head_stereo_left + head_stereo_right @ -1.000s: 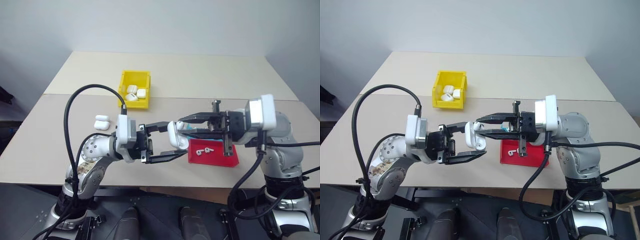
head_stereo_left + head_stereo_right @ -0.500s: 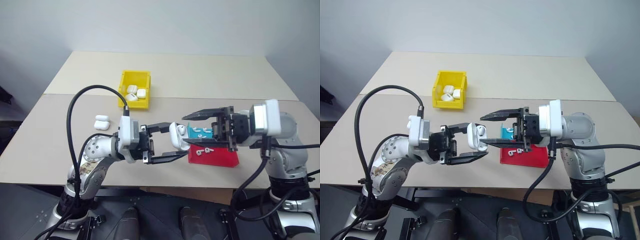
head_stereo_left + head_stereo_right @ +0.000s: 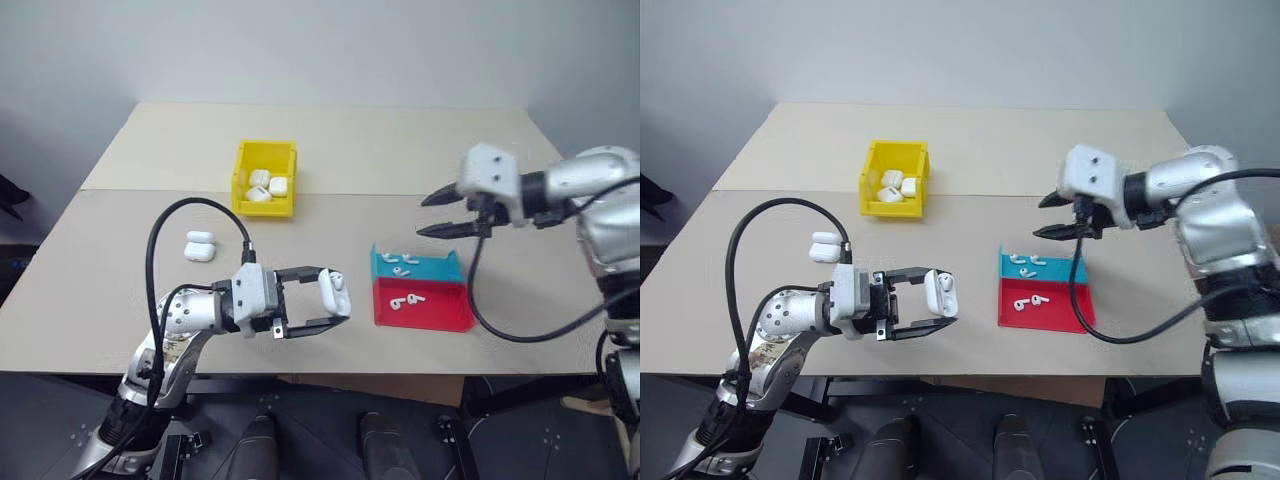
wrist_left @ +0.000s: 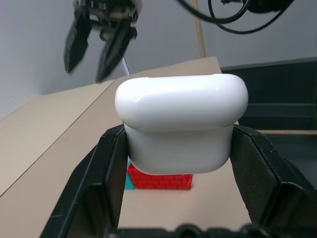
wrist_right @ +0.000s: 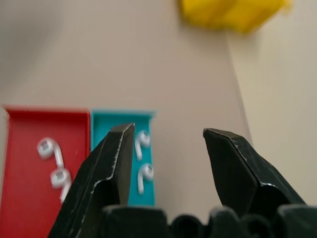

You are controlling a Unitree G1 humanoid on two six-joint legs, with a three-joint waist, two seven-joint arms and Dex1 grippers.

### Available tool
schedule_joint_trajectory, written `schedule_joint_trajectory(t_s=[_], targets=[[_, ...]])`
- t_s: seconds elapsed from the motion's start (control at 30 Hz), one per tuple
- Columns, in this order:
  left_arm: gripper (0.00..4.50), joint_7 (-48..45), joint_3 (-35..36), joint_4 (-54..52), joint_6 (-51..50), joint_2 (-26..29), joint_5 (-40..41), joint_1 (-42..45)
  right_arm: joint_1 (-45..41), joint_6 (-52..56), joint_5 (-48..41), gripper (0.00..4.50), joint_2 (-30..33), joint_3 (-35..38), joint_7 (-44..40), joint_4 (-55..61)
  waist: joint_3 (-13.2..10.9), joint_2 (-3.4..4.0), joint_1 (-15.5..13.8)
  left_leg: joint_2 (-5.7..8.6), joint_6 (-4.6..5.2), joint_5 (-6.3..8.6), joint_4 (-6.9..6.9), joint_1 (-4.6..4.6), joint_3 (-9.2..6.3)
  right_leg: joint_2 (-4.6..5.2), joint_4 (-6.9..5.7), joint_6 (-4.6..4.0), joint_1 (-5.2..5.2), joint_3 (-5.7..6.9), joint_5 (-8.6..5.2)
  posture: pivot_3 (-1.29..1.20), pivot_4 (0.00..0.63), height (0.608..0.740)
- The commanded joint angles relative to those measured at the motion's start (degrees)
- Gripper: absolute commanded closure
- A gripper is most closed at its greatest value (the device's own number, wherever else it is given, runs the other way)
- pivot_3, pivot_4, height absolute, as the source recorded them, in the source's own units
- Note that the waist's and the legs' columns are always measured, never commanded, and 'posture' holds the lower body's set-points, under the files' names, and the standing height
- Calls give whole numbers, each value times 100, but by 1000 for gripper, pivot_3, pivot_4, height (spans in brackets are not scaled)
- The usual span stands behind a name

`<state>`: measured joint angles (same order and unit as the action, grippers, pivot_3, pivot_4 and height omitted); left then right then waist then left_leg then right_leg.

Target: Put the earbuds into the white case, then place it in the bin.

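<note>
Loading step: your left gripper (image 3: 338,303) has its fingers clamped on the open case (image 3: 333,293), right gripper (image 3: 432,214) fingers apart, empty, above the blue tray (image 3: 455,266); next, drop onto an earbud (image 3: 401,269) below those fingers.

In your left wrist view, the white case (image 4: 181,126) between the black fingers (image 4: 96,183) hides most of the red tray (image 4: 161,179) and all but a sliver of the blue tray (image 4: 130,181) at its 7 o'clock. In your right wrist view, the yellow bin (image 5: 233,12) is blurred and cut by the frame edge at 12 o'clock, and one finger (image 5: 106,171) covers part of an earbud (image 5: 62,181) in the red tray.
</note>
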<state>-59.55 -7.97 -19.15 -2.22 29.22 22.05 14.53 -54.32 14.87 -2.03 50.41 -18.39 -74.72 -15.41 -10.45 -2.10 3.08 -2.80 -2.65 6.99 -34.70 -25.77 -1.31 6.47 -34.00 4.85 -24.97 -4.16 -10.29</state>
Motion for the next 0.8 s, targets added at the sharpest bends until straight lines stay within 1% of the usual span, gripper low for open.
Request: schedule_joint_trajectory(t_s=[0.03,0.1,0.2,0.4,0.57,0.8], targets=[[1718,118,63,-43,163,-3,-99,-32,-425,-266,776,1807,-206,-498,-66,-572,-1,2,-7,0,6,-4,0,-10,0,-3,-8,0,-14,0,0,0,150,740],[1718,147,53,-44,176,10,-141,-55,-572,-517,1135,1807,-315,-754,-112,-931,-7,13,-46,-2,46,-29,4,-28,-7,-11,-10,1,-31,3,-1,0,150,740],[1718,190,31,-86,150,23,-193,-97,-919,-620,1606,1807,-666,-1010,94,-1718,-10,17,-55,-2,47,-30,3,-33,-6,-11,-8,5,-30,4,-5,0,150,740],[1718,262,12,-144,158,23,-216,-158,-1435,-966,2044,1807,-1144,-1211,-67,-2868,-11,18,-62,-2,46,-30,-4,-34,-9,-11,-12,5,-26,9,-4,0,150,740],[1718,293,12,-183,210,23,-230,-248,-1615,-1113,2274,1807,-1326,-1223,-143,-3264,-11,19,-55,-2,44,-30,-6,-33,-9,-11,-17,4,-25,9,-2,0,150,740],[1718,360,-35,-182,229,-35,-280,-294,-1630,-1201,2437,1807,-1549,-1191,-199,-3565,-12,22,-46,-3,44,-31,-4,-29,-10,-14,-25,4,-25,9,-2,0,150,740]])
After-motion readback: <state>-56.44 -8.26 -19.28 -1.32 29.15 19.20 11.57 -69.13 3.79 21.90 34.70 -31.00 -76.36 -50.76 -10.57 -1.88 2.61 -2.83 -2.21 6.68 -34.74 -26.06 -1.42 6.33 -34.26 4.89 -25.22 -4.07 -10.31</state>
